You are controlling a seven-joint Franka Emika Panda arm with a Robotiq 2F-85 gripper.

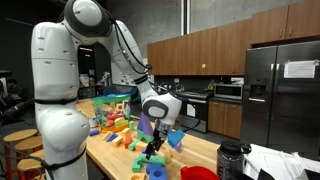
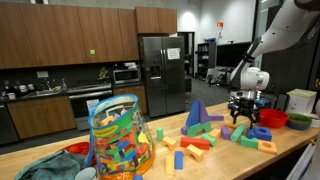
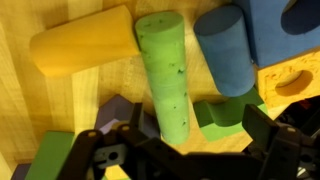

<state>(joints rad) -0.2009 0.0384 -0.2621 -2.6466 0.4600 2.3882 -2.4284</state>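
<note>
The black Robotiq gripper point(image 1: 153, 147) is hovering low over the light wooden tabletop point(image 1: 205, 150), its fingers standing wide apart and gripping nothing. In the wrist view a green foam cylinder point(image 3: 165, 70) is lying flat between those fingers. A yellow foam cylinder point(image 3: 85, 45) is lying just left of it and a blue foam cylinder point(image 3: 225, 50) just right. In an exterior view, a clear bag of coloured blocks point(image 2: 118, 135) is sitting well apart, far left.

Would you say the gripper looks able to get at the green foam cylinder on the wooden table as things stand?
Probably yes: the open gripper straddles the green foam cylinder at one end; the yellow cylinder and blue cylinder crowd the other end.
</note>
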